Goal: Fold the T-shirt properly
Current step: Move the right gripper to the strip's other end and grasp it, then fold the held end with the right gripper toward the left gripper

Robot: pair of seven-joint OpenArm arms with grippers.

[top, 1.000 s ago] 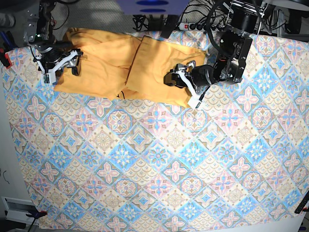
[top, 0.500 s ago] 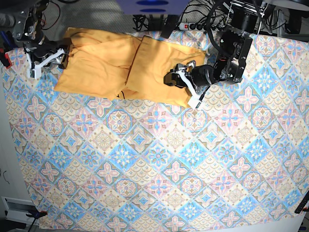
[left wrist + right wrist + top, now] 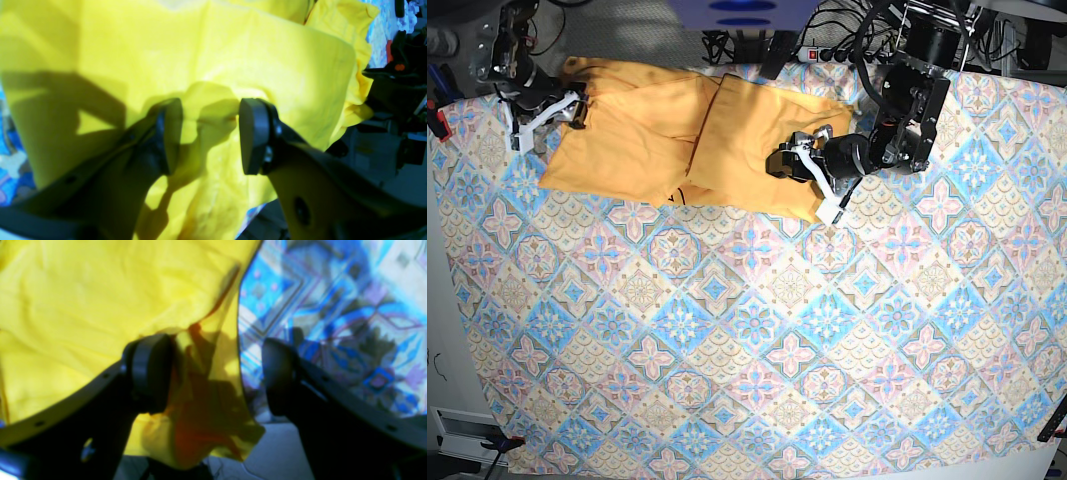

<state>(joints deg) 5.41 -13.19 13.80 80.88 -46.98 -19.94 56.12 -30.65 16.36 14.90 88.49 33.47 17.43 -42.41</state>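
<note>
Mostly, your near ground in the base view is bare patterned cloth (image 3: 757, 340), open room from the front edge of the surface up to the T-shirt (image 3: 677, 135). Its own front corners and right edge are cut off or run out of view.

The T-shirt lies along the far edge, toward the far left corner, its long axis running left to right across the surface. It is partly folded: one panel overlaps another near the middle, and you cannot tell which end holds the neck.

The left claw (image 3: 210, 133) sits over the shirt's right part, its pads apart with only flat yellow fabric below the gap between them.

The right claw (image 3: 217, 373), at the shirt's far left end, stands spread wide and gripping nothing. One finger (image 3: 150, 370) is over the fabric, the other over the cloth, the shirt's edge running between them. The lower part of that view is dark and hard to read.
</note>
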